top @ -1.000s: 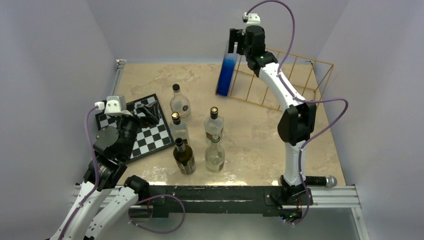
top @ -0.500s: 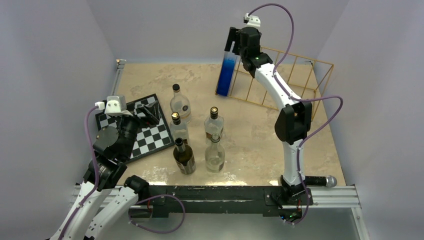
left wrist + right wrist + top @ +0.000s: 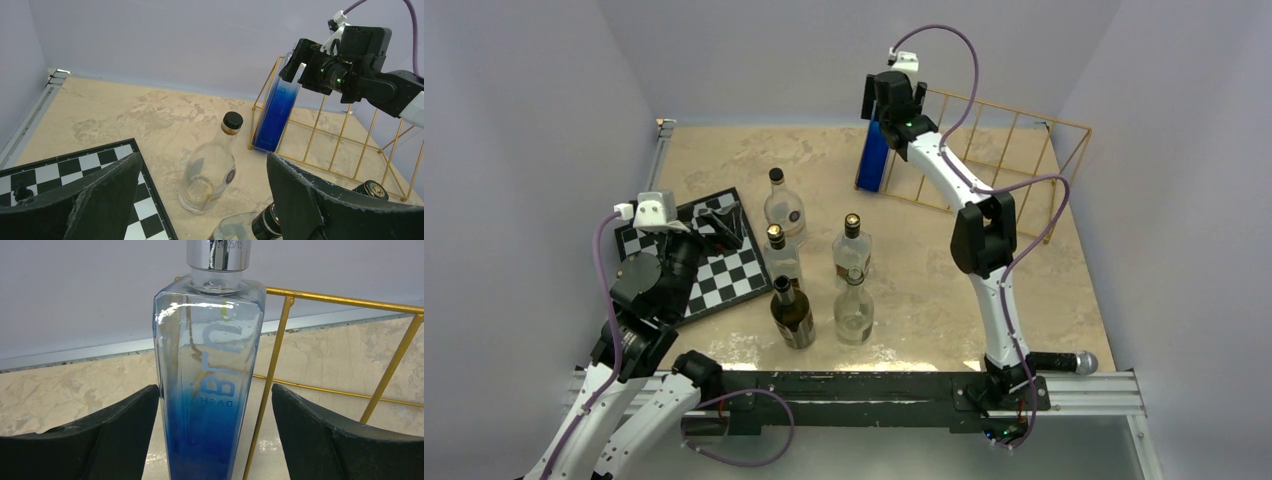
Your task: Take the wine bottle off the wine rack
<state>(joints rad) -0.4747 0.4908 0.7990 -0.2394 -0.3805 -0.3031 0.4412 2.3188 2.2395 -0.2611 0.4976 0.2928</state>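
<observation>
The wine bottle is tall, clear at the top and blue toward the base, with a silver cap. It stands upright at the left end of the gold wire wine rack at the back of the table. My right gripper is open and straddles the bottle's upper body. Its left finger lies against the glass. Its right finger stands apart, with a gold upright of the rack behind the gap between it and the bottle. My left gripper hangs open over the checkerboard, holding nothing.
Several glass bottles stand in a cluster mid-table, one clear bottle just ahead of my left gripper. A microphone lies by the right arm's base. Walls close in on the back and both sides.
The right arm swung left and down, bringing its open gripper over the blue bottle's upper part. The bottle stays in the rack. The left arm has not moved.
</observation>
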